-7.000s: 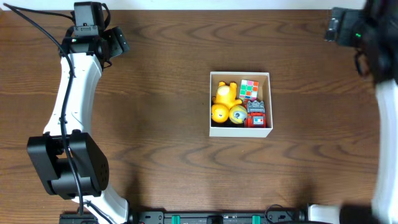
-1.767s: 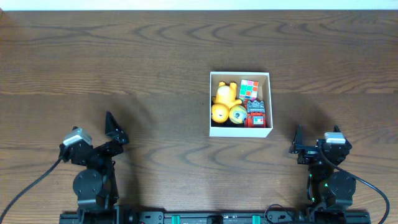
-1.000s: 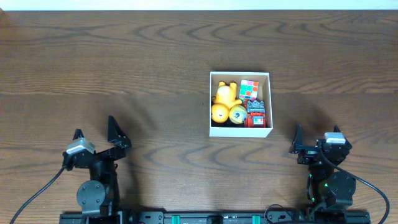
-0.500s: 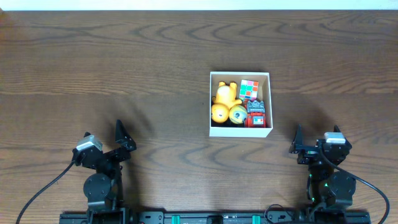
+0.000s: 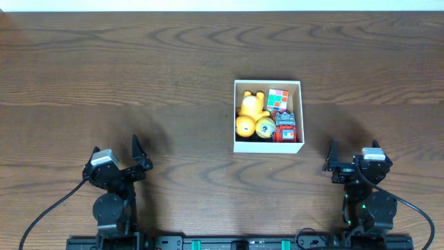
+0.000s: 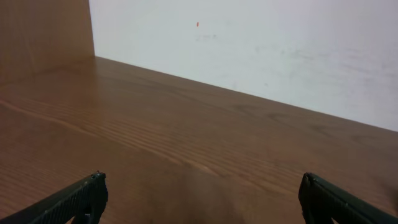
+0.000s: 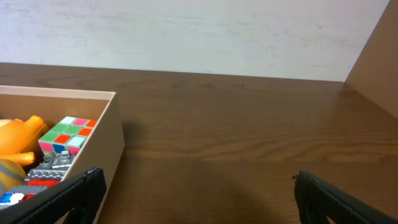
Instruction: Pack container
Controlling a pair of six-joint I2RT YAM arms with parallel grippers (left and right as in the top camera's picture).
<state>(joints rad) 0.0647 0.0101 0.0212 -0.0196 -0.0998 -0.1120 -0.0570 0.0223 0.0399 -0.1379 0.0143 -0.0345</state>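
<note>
The box (image 5: 268, 146), white outside, open-topped, sits upright right of centre, holding yellow toys (image 5: 248, 107), a colour cube (image 5: 278, 100) and a red toy (image 5: 286, 129).

The left arm (image 5: 111, 206) is seen folded compactly at the lower left of the overhead frame and the right arm (image 5: 368, 208) at the lower right, with the left tool (image 5: 116, 154) and the right tool (image 5: 355, 151) both held level, their fingers (image 6: 69, 200) spread wide apart.
</note>
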